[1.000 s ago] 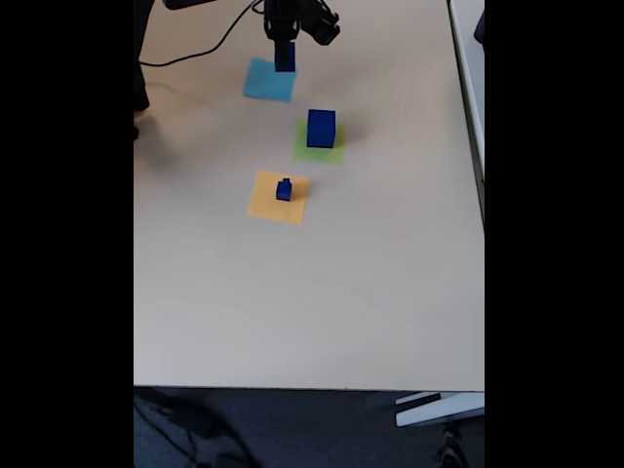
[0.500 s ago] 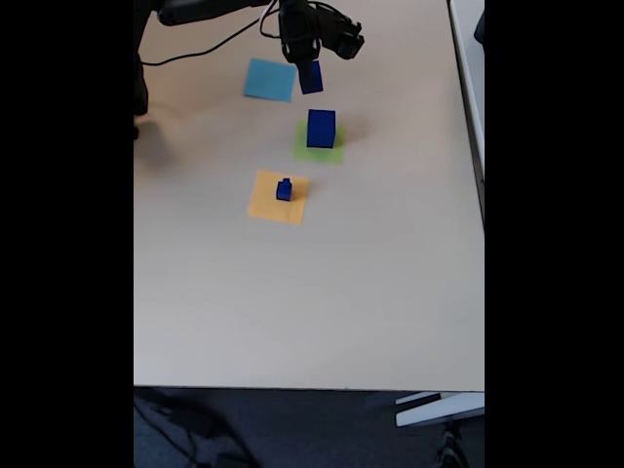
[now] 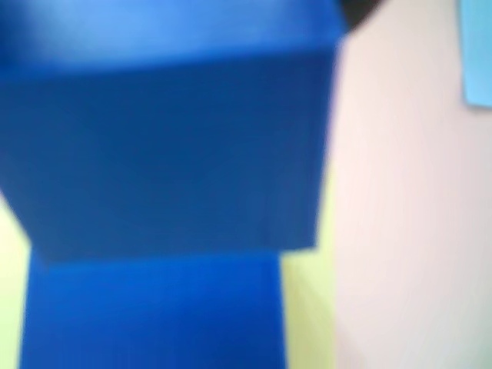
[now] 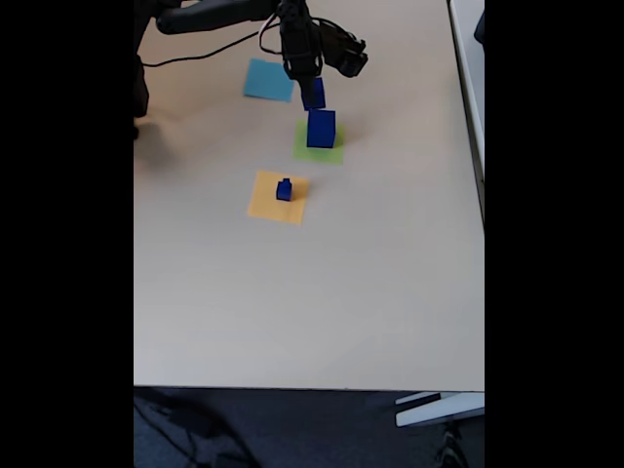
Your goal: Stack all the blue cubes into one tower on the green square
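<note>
In the fixed view the arm (image 4: 219, 12) reaches in from the table's far left corner, stretched almost level along the far edge, then bends at the wrist so the tool (image 4: 312, 86) points down at the table (image 4: 312, 292). The tool is clamped on the medium cube (image 4: 313, 93), which hangs in the air just above and slightly behind the large cube (image 4: 321, 128); whether the two touch cannot be told from this view. A dark block of the wrist sticks out to the right of the tool.

The large cube stands upright on the green square (image 4: 331, 153), which lies in the far half of the table, a little right of its middle. The small cube (image 4: 284, 189) sits on the orange square (image 4: 278, 197), nearer the front edge and left of the green one. The light-blue square (image 4: 268, 80) lies bare near the far edge, just left of the tool. A black cable (image 4: 200, 54) runs over the table near the far left corner.

In the wrist view, blurred, the medium cube (image 3: 169, 146) looms close, the large cube (image 3: 154, 315) directly under it, with slivers of green square (image 3: 304, 307) on either side and the light-blue square (image 3: 478, 54) at the upper right edge.
</note>
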